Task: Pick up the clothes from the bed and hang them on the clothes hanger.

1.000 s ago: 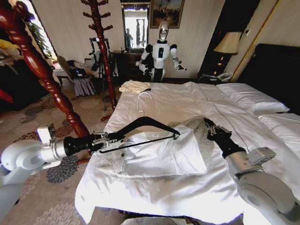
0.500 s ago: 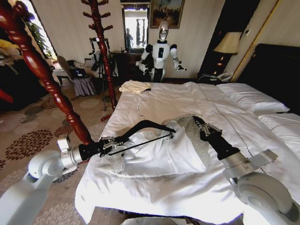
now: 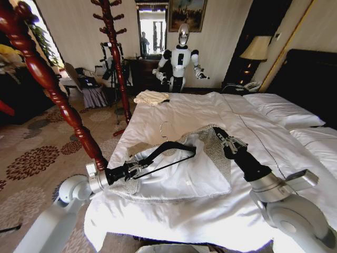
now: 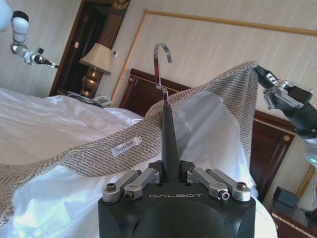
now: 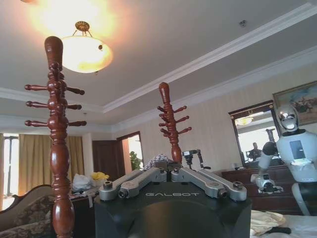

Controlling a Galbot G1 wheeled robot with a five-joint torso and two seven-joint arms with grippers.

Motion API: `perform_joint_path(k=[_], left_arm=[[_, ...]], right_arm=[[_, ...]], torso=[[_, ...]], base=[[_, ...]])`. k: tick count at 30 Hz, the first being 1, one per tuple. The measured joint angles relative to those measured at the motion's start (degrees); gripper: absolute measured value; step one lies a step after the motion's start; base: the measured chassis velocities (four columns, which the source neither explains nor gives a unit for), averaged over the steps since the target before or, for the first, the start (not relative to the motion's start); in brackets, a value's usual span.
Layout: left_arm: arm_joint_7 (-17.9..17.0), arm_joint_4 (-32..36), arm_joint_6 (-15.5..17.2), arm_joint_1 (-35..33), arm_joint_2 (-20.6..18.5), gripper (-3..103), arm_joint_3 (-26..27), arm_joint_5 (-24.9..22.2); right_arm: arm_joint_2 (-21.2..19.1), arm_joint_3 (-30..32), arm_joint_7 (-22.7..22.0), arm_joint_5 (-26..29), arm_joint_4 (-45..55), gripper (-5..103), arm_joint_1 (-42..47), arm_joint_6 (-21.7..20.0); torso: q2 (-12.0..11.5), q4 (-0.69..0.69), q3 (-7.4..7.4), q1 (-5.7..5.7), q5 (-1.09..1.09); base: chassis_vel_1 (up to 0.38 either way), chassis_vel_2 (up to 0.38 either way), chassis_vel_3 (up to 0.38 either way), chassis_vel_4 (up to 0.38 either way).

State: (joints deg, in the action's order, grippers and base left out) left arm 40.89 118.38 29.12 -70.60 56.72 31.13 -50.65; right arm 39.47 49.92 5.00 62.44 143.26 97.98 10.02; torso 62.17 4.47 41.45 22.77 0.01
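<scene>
We read "GALBOT" on the left hand [image 4: 175, 174] housing, and again on the right hand [image 5: 173, 171] housing. Jacket [image 4: 89, 156] neck label [image 4: 126, 146] printed, too small to read.

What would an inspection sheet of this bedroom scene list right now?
Surface: bed, white duvet.
Job's things: jacket lies lining-up, one edge lifted; black hanger tilted over it.
Clutter: cream folded cloth at the far corner.
Hands: left hand shut on the hanger's end; right hand pinches the jacket's raised edge.
Cables: nothing seen.
Surroundings: wooden coat stands, lamp, another robot.
</scene>
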Motion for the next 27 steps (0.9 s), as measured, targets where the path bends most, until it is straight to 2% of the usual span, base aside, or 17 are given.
perform_joint_path(k=[6,14,23,27], left_arm=[[-2.71,-0.97,-0.68,1.94,4.61,18,-3.47,0.64],[-6.10,-2.08,-2.13,4.55,8.25,18,-9.10,2.53],[-7.27,-2.98,-2.40,6.70,9.45,18,-15.11,5.08],[-8.58,-3.52,-3.18,8.01,9.48,18,-16.57,4.59]], right_arm=[[-0.61,-2.60,4.87,-2.23,0.00,0,-0.10,1.33],[-0.34,-4.35,8.51,-3.91,0.00,0,-0.14,2.55],[0.08,-5.31,10.51,-4.73,-1.03,0,-0.20,2.96],[0.07,-5.22,10.96,-5.09,-1.18,0,-0.07,3.03]], torso=[[0.00,0.00,0.00,0.00,0.01],[0.00,0.00,0.00,0.00,0.01],[0.00,0.00,0.00,0.00,0.01],[0.00,0.00,0.00,0.00,0.00]], base=[[0.000,0.000,0.000,0.000],[0.000,0.000,0.000,0.000],[0.000,0.000,0.000,0.000],[0.000,0.000,0.000,0.000]])
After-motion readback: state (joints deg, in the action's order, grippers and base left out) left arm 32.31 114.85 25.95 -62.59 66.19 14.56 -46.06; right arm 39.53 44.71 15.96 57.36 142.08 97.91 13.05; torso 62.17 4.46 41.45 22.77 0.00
